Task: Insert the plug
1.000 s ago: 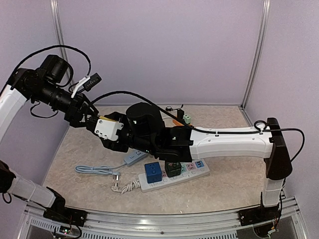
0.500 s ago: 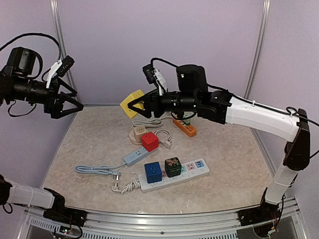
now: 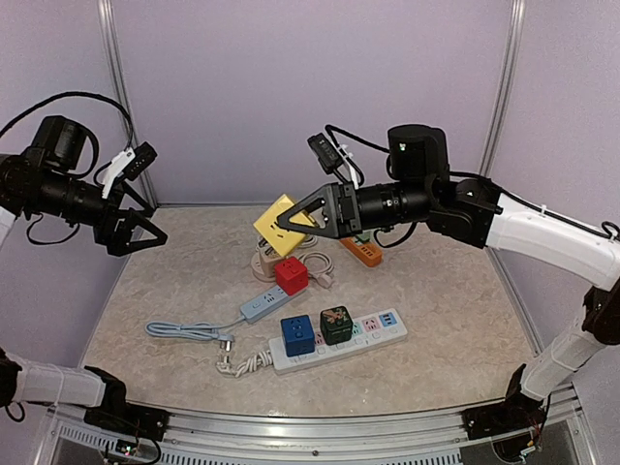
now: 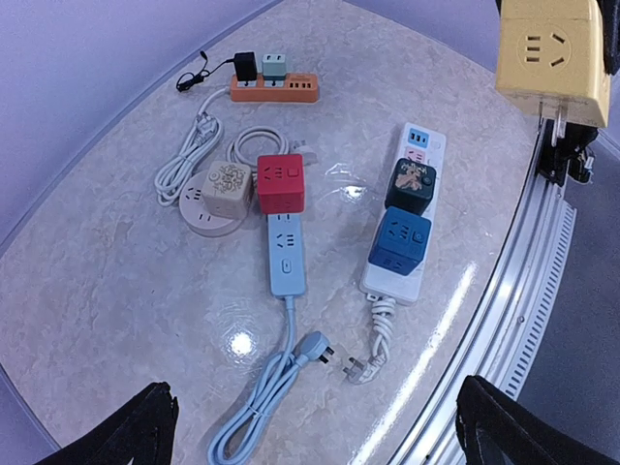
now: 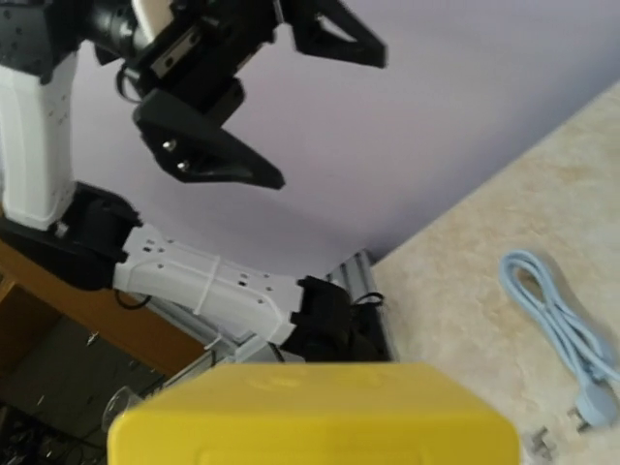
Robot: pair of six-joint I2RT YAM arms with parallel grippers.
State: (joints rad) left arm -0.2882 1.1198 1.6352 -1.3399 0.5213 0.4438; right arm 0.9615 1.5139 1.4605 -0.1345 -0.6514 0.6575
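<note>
Right gripper (image 3: 281, 225) pinches yellow cube plug (image 4: 547, 58) aloft; white power strip (image 3: 373, 334) lies below it, long axis roughly along the fingers; left gripper (image 3: 155, 223) spread, empty, farther off.

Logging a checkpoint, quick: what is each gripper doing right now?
Left gripper: open, empty.
Right gripper: closed on the yellow cube adapter, held in the air.

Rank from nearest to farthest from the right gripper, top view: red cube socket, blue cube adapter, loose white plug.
1. Red cube socket, mid-table near the right gripper.
2. Blue cube adapter, on the white strip.
3. Loose white plug, front left.
</note>
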